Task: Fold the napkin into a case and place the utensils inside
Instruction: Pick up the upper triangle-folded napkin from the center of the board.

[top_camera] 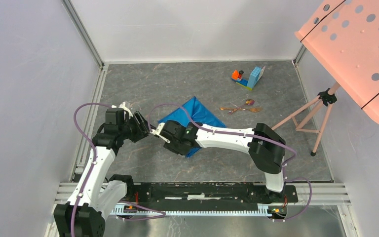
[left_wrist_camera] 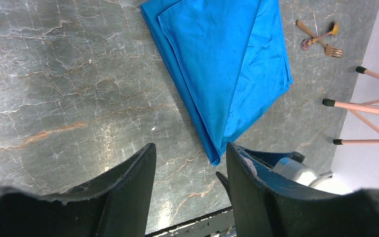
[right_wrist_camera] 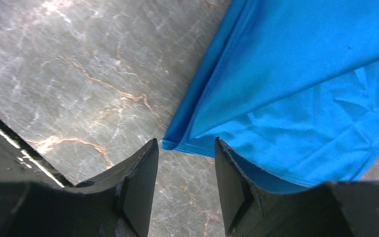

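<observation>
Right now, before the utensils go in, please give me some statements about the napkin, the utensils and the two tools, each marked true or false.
1. The napkin lies folded on the table. True.
2. The utensils are already inside the napkin. False: they lie on the bare table, apart from it.
3. The left tool is open and empty. True.
4. The right tool is shut on a spoon. False: its jaws stand apart and empty, close to a corner of the napkin.
</observation>
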Motion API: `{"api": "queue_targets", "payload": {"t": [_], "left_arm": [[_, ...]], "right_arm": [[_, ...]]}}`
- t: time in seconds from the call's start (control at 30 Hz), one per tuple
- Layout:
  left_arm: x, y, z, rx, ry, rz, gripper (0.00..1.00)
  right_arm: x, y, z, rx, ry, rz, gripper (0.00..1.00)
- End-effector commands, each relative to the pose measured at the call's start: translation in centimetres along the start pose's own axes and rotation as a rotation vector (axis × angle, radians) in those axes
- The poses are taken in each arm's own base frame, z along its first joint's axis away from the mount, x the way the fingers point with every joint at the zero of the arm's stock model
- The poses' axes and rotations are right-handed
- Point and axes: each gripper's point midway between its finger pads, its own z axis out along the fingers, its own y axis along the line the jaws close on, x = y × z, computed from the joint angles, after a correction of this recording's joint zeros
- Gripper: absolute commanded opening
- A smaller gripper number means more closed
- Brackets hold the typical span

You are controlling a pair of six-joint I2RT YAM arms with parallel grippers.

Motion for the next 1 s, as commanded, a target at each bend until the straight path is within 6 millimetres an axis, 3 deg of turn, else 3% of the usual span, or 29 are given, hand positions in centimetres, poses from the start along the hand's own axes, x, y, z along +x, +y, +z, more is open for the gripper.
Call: {"api": "queue_targets", "payload": {"t": [0.0,0.67,0.97], "left_arm": [[-0.6,-0.9,-0.4,0.033,-0.022,0.006,0.61],[-0.6,-0.8,-0.5,0.027,-0.025,0.009,0.61],[-0.9,0.0,-0.5,-0.008,-0.060,-0.017,0.62]], "right_arm": [[-2.4,1.5,-0.4,-0.042,-0.072,0.003,0.52],[0.6,0.8,3.2,0.020,0.027,-0.036,0.51],[3.0,-0.2,4.3,0.029,0.065,-0.010,0.52]]}}
